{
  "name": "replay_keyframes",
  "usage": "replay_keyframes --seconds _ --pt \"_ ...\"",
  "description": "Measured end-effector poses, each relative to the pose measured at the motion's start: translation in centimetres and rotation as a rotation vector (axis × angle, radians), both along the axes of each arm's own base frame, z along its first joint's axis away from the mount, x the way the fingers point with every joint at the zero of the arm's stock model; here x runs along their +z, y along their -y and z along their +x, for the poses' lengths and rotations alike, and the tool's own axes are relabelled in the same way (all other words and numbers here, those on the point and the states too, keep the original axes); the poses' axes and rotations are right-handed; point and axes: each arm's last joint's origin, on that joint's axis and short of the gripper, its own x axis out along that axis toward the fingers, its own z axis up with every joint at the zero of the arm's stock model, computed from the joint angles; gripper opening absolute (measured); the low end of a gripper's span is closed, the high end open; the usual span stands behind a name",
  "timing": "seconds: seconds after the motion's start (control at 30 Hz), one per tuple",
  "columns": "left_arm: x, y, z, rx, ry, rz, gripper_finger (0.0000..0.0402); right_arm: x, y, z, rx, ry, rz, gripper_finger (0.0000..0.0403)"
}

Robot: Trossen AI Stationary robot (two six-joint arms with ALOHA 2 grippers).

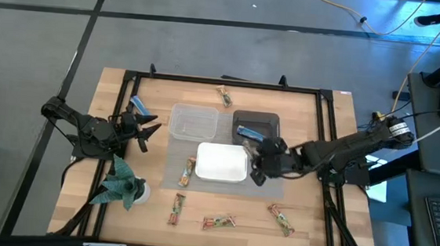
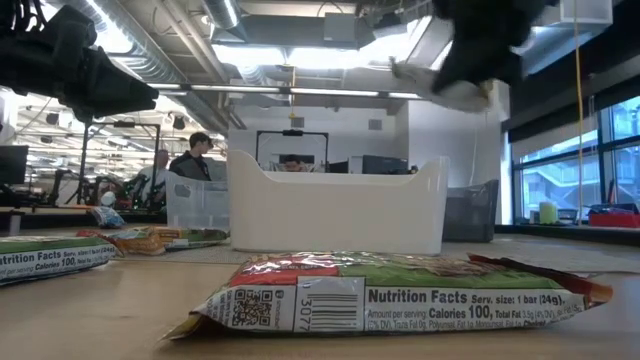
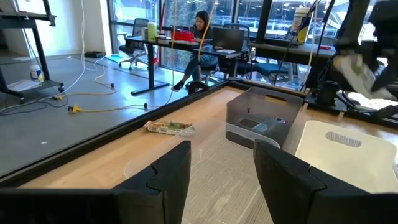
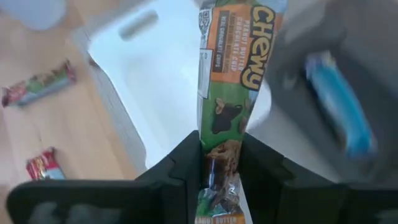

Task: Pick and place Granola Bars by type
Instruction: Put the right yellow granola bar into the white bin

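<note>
Blue bar (image 1: 249,132) in dark tub (image 1: 269,121), white tub (image 1: 222,162) empty

The right end effector (image 4: 221,163) pinches a green-and-orange granola bar (image 4: 233,87) above the white tub (image 4: 155,81).

Blue bar (image 4: 341,102) blurred; held bar's (image 4: 233,74) top cut off.

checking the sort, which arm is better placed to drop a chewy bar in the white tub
Right. Its claw is shut on a green and orange chewy bar right above the white tub. The left claw hangs open and empty over the table's left side, beside the clear tub.
</note>
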Motion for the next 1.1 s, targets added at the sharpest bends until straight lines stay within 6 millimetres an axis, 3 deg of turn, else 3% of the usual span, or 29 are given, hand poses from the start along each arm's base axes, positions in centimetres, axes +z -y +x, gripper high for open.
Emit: replay_keyframes --seconds 0.17,0.37,0.5,0.7,0.9,1.1 --pt "0.0 0.0 0.0 -0.001 0.000 0.000 0.0169 2.4 2.4 2.0 0.106 0.071 -0.073 0.0101" --pt "0.0 0.0 0.0 -0.001 0.003 -0.001 0.0169 3.3 3.4 5.8 0.299 0.066 -0.129 0.0101" --pt "0.0 0.0 0.0 -0.003 0.003 -0.001 0.0169 1.5 3.8 8.4 0.381 -0.036 -0.107 0.0101" --pt "0.0 0.0 0.0 -0.007 0.002 -0.001 0.0169 -2.9 3.7 11.3 0.468 -0.180 -0.096 0.0101" --pt "0.0 0.0 0.0 -0.007 0.002 -0.001 0.0169 -6.2 3.4 12.5 0.510 -0.267 -0.047 0.0101" --pt "0.0 0.0 0.0 -0.004 0.002 -0.001 0.0169 -7.8 3.4 12.7 0.511 -0.321 -0.038 0.0101"
